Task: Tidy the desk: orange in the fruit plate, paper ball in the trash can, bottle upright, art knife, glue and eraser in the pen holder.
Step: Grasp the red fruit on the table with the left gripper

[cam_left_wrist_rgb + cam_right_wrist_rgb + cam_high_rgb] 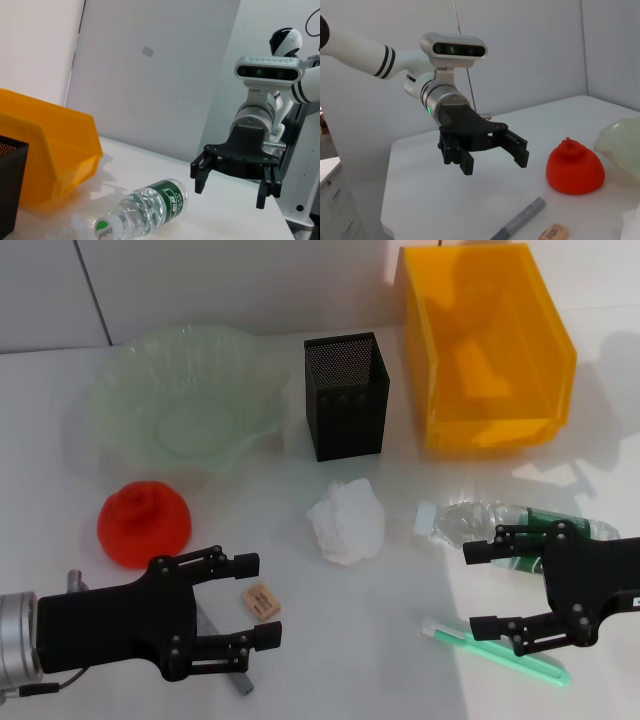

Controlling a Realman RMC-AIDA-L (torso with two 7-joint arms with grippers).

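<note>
1. sitting on the table [330, 650], the orange [143, 523] is just in front of the plate [180, 400], outside it.
2. paper ball [347, 522] lies before the pen holder [345, 395]; the trash can [485, 345] stands right of that holder.
3. bottle [505, 525] lies on its side, right of the paper ball.
4. eraser [261, 600] lies between the left gripper's [250, 602] spread fingers; a grey stick-shaped object [520, 219] lies beneath that gripper.
5. right gripper [484, 588], jaws spread, hovers over the bottle and a long green object [495, 650].
</note>
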